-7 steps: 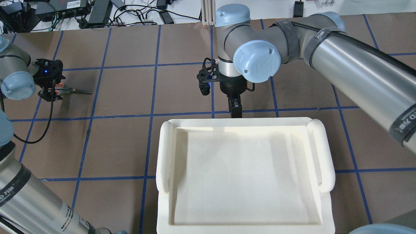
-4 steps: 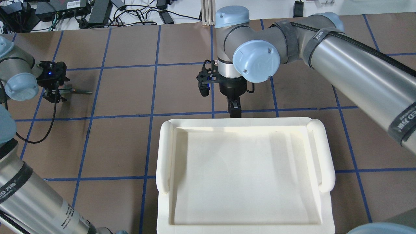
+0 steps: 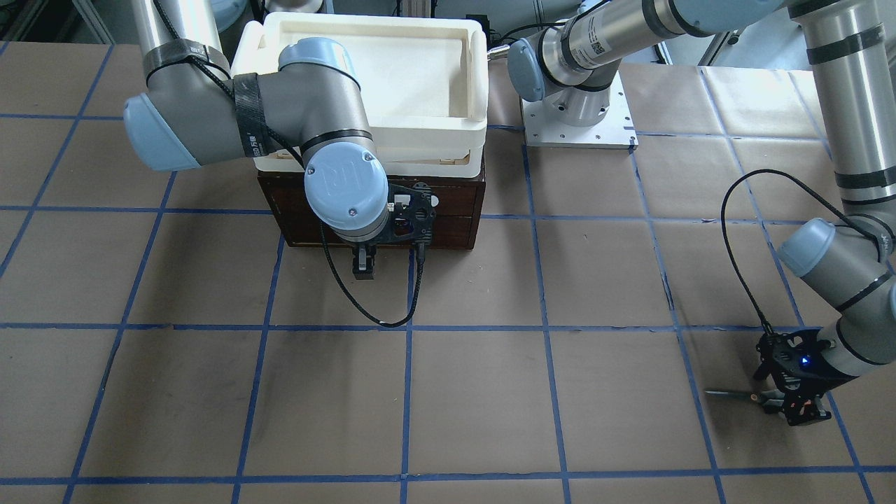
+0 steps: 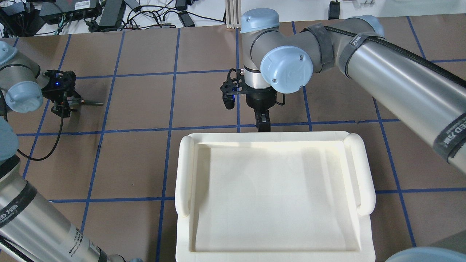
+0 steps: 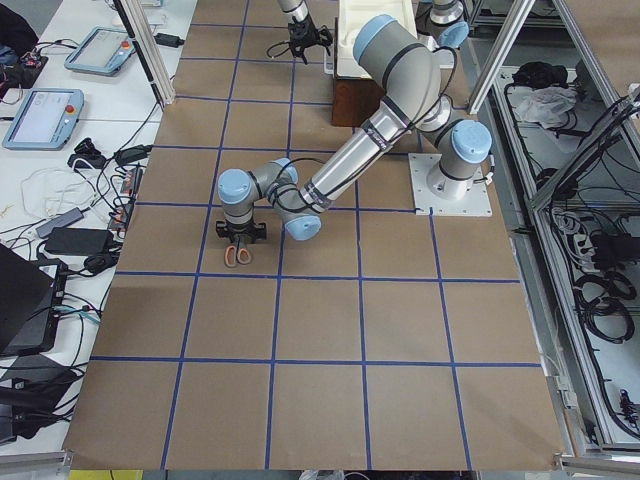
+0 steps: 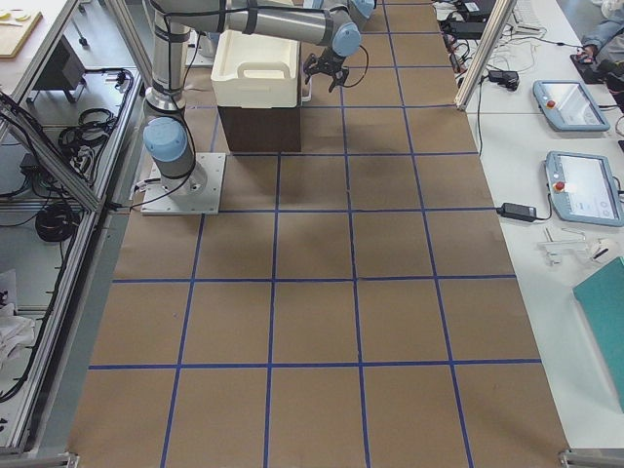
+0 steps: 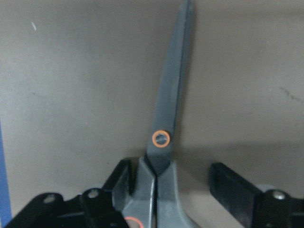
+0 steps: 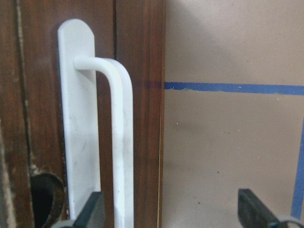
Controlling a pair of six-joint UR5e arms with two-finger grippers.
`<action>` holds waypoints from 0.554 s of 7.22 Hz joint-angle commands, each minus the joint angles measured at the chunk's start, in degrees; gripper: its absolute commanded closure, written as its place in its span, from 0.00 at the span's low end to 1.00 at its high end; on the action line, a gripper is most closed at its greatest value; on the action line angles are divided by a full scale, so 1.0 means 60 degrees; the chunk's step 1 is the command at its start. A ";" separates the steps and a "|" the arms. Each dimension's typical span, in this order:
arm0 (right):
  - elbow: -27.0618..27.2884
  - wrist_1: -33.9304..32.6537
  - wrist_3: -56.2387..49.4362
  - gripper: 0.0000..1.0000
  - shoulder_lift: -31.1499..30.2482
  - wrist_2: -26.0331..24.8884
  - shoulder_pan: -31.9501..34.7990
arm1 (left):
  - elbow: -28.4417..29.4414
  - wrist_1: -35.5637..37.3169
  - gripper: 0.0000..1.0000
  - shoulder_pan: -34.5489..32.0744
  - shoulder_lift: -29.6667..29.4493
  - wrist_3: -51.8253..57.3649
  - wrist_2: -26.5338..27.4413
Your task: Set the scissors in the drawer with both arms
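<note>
At the bench's left edge, the scissors point(image 7: 164, 137) lose their handles below the wrist picture's frame and sit under the left gripper point(image 4: 64, 103) from overhead. In that view the bin point(image 4: 184, 174) covers the drawer point(image 3: 455, 210), probably entirely.

Grey-and-orange-handled scissors point(image 7: 166, 109) lie flat, blades closed; brown drawer point(image 3: 448, 206) shut.

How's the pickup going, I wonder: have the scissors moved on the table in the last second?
No. In the overhead view the scissors lie where they did, blade tip just left of the same blue tape line.
</note>
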 commanded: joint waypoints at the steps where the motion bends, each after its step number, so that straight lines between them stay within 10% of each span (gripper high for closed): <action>1: 0.0037 -0.0124 0.0000 0.00 0.0047 0.0020 0.0015 | 0.0060 -0.0026 1.00 -0.0064 0.0101 0.0019 0.0238; 4: 0.0037 -0.0169 0.0000 0.00 0.0179 0.0006 0.0015 | 0.0075 -0.0187 1.00 -0.0487 0.0596 0.0018 0.0253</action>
